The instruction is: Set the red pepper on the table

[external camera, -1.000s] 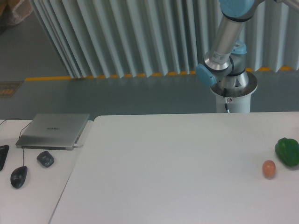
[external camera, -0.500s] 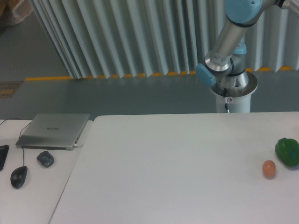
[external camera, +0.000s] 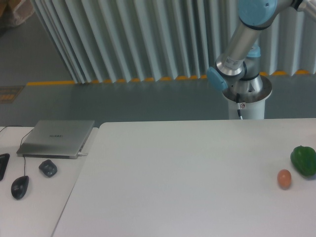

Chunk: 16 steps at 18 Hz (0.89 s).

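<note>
**Open tabletop, two objects crowding the right edge**

We take the white table (external camera: 187, 182) as our landmark. Most of its surface lies bare, from its left edge across the middle, so we see broad room to pass there. Near its right edge sits a green bell pepper (external camera: 303, 160), partly cut off by the frame, with a small orange-brown egg-shaped object (external camera: 284, 178) just beside it toward the table's middle; a narrow gap separates the two. Behind the table's far right side rises the arm's base pedestal (external camera: 246, 101), with the arm's lower links (external camera: 238, 54) slanting up above it. Left of the table, on the adjoining desk (external camera: 37, 207), we see a closed laptop (external camera: 57, 138) and two dark mice (external camera: 19, 186).
</note>
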{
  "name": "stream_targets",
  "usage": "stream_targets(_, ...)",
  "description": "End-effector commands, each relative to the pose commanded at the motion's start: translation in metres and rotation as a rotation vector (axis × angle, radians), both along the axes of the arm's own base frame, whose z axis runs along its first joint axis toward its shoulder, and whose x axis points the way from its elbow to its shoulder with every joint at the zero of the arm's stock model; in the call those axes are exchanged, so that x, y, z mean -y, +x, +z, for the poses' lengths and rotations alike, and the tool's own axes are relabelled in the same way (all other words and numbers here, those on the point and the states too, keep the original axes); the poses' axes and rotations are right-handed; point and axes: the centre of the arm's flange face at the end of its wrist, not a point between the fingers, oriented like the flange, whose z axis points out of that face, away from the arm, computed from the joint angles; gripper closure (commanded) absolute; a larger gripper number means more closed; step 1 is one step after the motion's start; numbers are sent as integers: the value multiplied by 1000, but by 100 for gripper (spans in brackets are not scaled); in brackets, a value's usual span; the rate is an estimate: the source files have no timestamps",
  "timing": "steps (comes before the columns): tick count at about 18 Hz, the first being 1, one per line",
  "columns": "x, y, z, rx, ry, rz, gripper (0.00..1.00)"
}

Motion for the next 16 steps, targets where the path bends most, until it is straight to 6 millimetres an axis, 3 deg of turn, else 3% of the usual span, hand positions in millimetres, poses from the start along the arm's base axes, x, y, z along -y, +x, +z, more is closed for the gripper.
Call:
stream_targets(8, -1, -2, -13, 1, -18, -3, 0)
stream_targets(11, 0, -3, -12, 6, -20, -12, 62)
stream_targets(12, 0, -3, -12, 6, -20, -13, 74)
stream_targets(16, 0, -2, -7, -1, -16, -8, 78)
